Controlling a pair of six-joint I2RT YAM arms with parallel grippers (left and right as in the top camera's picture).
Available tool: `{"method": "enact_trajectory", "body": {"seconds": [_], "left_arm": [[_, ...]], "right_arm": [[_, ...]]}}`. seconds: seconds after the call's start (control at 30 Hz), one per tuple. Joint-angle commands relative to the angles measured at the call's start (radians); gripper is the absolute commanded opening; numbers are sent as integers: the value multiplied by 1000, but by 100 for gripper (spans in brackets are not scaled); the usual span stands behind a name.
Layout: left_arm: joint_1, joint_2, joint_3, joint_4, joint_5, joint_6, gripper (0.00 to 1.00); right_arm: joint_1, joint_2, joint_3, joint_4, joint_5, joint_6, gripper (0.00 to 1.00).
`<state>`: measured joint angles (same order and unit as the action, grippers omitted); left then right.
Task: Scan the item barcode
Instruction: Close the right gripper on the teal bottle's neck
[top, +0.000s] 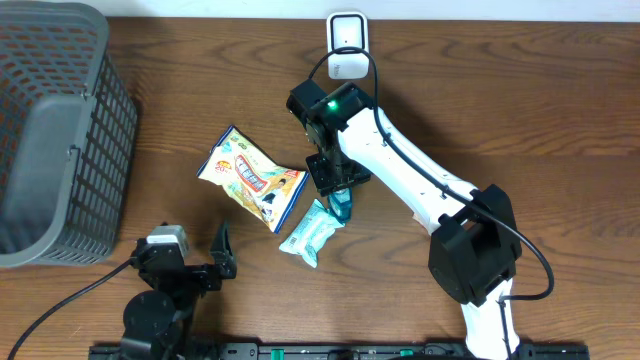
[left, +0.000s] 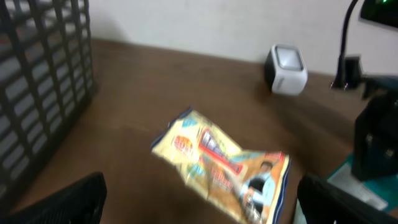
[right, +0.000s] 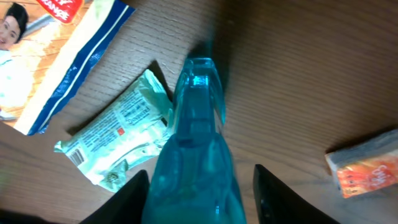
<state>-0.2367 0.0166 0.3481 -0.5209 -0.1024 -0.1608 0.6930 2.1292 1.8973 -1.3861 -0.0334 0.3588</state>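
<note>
The right pincer (right: 199, 177) is straddling the teal item (right: 199, 112), its long axis running between the jaws, just beside the green packet (right: 115, 134) on the tabletop (right: 298, 74); I cannot tell whether it is gripping; the left pincer (left: 199, 186) is gaping, farther away

Wood-grain table (top: 560, 120), glossy snack packet (top: 250, 178)

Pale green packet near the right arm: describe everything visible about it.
The pale green packet is a crinkled, plastic-looking wrapper with crimped ends and what looks like a barcode near one end. It lies flat on the wooden table beside the yellow snack bag. Its other end reaches the translucent teal item at the right end effector; contact unclear.
</note>
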Motion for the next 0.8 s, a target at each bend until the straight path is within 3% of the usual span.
{"method": "enact_trajectory", "body": {"seconds": [0.0,0.27,0.43,0.6,0.77], "left_arm": [[-2,-6,-2,-45,13,-2,98],[-2,-6,-2,-221,13,-2,98],[-2,-6,-2,-381,13,-2,98],[-2,-6,-2,-458,13,-2,98],[-2,-6,-2,-458,13,-2,98]], "right_arm": [[1,72,-13,17,-42,5,44],[-62,52,69,17,-334,-204,40],[-159,7,89,22,-592,-349,43],[-264,-7,89,6,-812,-439,38],[-294,-7,85,10,-768,-454,45]]}}
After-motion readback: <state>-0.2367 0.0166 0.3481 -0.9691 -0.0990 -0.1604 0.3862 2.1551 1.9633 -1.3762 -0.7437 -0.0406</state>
